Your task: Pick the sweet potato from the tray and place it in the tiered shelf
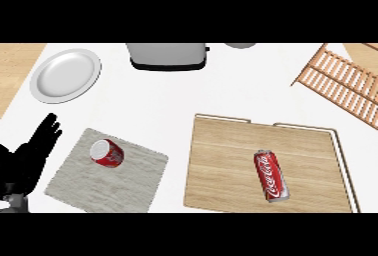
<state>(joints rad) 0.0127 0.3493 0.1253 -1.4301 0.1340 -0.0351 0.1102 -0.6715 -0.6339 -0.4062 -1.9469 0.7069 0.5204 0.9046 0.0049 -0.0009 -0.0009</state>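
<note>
Sweet potato unseen; tray (221,165) holds a can (271,175), likely light, stiff, slippery, best gripped mid-body; left hand (33,150) open, left of tray

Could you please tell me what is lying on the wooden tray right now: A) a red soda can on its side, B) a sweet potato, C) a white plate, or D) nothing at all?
A: a red soda can lies on its side on the wooden tray; no sweet potato shows there.
</note>
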